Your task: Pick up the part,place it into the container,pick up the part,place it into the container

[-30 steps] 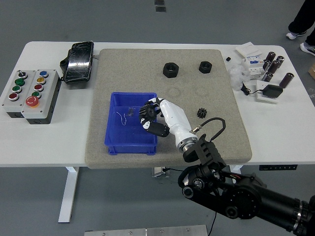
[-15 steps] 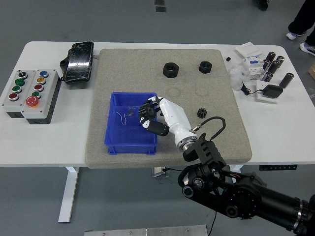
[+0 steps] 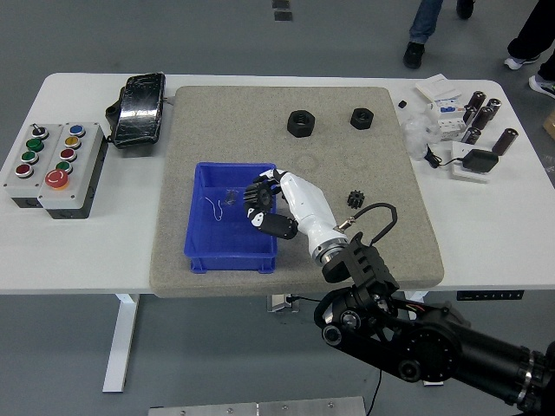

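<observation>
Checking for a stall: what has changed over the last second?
Almost nothing: the right hand has crept slightly toward the far side over the blue bin, fingers curled as before. A person's legs have appeared beyond the table. The small gear and two nuts stayed put.

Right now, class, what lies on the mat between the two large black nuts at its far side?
Nothing: in the head view, the grey mat is bare between the left nut and the right nut.

I see a blue container on a grey-beige mat, white table, black parts, a white-and-black right hand, and a grey button box with red, green, blue, yellow buttons
</observation>
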Available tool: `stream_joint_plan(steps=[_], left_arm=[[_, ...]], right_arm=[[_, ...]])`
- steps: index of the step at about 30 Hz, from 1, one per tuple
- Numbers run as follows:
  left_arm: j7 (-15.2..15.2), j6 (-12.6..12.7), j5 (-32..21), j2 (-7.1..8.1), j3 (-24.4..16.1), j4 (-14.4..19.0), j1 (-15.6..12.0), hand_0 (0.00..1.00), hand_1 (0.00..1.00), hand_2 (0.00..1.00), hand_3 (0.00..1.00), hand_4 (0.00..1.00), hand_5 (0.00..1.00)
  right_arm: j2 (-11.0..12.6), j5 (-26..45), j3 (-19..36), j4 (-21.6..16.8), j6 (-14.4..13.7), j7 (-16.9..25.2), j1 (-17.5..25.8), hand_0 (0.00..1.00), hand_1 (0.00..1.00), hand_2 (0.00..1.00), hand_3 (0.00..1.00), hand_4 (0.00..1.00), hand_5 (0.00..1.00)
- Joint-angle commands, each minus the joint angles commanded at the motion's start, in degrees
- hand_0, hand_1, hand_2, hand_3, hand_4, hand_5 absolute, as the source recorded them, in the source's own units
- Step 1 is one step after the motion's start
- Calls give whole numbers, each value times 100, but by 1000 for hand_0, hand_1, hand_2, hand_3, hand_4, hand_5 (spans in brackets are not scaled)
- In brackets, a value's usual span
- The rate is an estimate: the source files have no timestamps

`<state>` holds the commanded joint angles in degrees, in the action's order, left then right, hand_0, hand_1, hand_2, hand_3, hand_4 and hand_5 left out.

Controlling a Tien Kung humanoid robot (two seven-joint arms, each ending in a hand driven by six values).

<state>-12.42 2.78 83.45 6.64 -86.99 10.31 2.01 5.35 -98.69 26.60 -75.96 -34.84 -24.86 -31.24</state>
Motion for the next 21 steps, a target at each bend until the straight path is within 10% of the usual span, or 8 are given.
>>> stream_joint_plan(steps=[21], left_arm=[[7, 12, -36, -27, -1, 0, -34, 631, 546, 527, 598, 632, 321]], right_arm=[[168, -895, 989, 130, 47, -524, 31, 621, 668, 725, 714, 808, 278]])
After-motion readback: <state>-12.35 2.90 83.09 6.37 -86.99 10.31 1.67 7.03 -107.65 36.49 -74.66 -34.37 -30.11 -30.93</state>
